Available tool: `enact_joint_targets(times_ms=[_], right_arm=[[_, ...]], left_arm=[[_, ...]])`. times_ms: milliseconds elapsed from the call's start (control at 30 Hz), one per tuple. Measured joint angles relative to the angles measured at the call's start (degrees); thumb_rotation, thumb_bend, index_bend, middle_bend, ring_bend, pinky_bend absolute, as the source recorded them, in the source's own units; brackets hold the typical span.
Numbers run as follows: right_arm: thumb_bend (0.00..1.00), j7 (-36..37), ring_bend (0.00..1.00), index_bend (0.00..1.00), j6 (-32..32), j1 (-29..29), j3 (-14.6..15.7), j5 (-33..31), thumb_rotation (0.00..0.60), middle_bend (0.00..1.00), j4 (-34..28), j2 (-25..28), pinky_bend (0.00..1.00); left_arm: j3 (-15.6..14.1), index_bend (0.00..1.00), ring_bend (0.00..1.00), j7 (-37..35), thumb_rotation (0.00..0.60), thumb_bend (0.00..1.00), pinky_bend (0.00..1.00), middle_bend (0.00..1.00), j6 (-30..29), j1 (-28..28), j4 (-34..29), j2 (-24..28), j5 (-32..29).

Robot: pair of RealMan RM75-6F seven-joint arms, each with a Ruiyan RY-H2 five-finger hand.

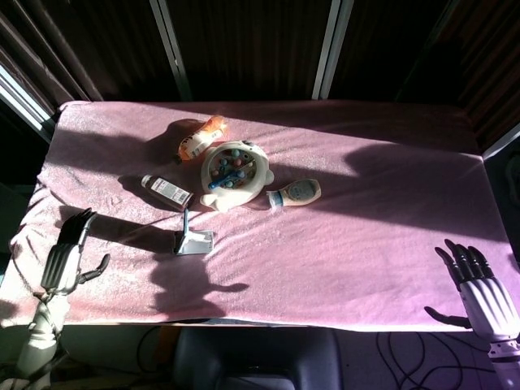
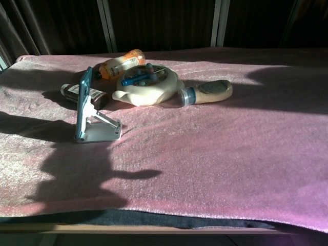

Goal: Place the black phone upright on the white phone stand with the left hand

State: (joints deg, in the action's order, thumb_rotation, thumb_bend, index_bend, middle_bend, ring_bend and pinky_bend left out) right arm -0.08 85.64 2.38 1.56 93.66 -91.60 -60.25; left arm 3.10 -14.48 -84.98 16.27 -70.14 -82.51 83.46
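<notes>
Now black phone (image 2: pixel 83 101) stands upright on white phone stand (image 2: pixel 100 128), well right of left hand (image 1: pixel 67 256). Left hand empty, fingers spread; right hand (image 1: pixel 479 288) likewise splayed. No labels legible.

Head view: high above the near edge of the table (image 1: pixel 366 268), looking steeply down, far. Chest view: low, near that edge, facing across, closer. Shared by the 2: the white phone stand (image 1: pixel 193 241) (image 2: pixel 97 129) and surrounding cloth.
</notes>
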Motion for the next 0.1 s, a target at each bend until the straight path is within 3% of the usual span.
enact_joint_targets(times_ms=[100], right_arm=[[0.12,-1.1,0.00,0.00,-0.2,0.0,0.1,0.1,0.600,0.00,-0.4,-0.4,0.00]], left_arm=[[-0.8,0.00,0.00,12.9,0.600,0.34,0.00,0.00,-3.8,-3.5,-11.1,5.0,-0.1]])
